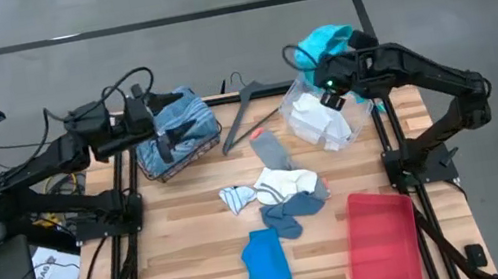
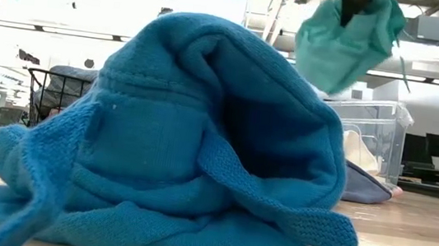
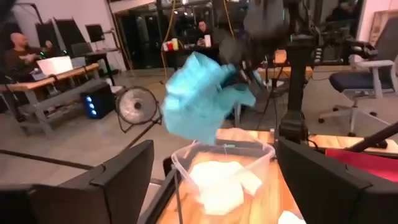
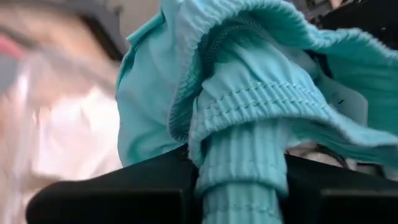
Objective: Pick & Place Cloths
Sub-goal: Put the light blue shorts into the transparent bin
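Observation:
My right gripper (image 4: 242, 186) is shut on a turquoise cloth (image 1: 326, 42) and holds it in the air over the far rim of a clear plastic bin (image 1: 327, 118). A white cloth (image 1: 314, 113) lies in the bin. My left gripper (image 3: 211, 186) is open and empty, above a wire basket (image 1: 178, 139) filled with blue denim-like fabric. On the table lie grey, white, striped and blue-grey cloths (image 1: 282, 187). A bright blue cloth (image 1: 265, 258) lies near the near edge and fills the low view (image 2: 177, 135). My right gripper pinches a bunched, ribbed fold of the turquoise cloth (image 4: 245, 162) between its two fingers (image 4: 124, 193), several layers together. In the low view the gripper comes down from above, and the cloth (image 2: 347, 40) hangs slack below it, clear of the bin (image 2: 372, 132).
A grey clothes hanger (image 1: 246, 109) lies between basket and bin. A flat red tray (image 1: 380, 239) sits at the near right corner. A keyboard, mouse and monitor are left of the table. People sit at desks in the room beyond (image 3: 25, 53).

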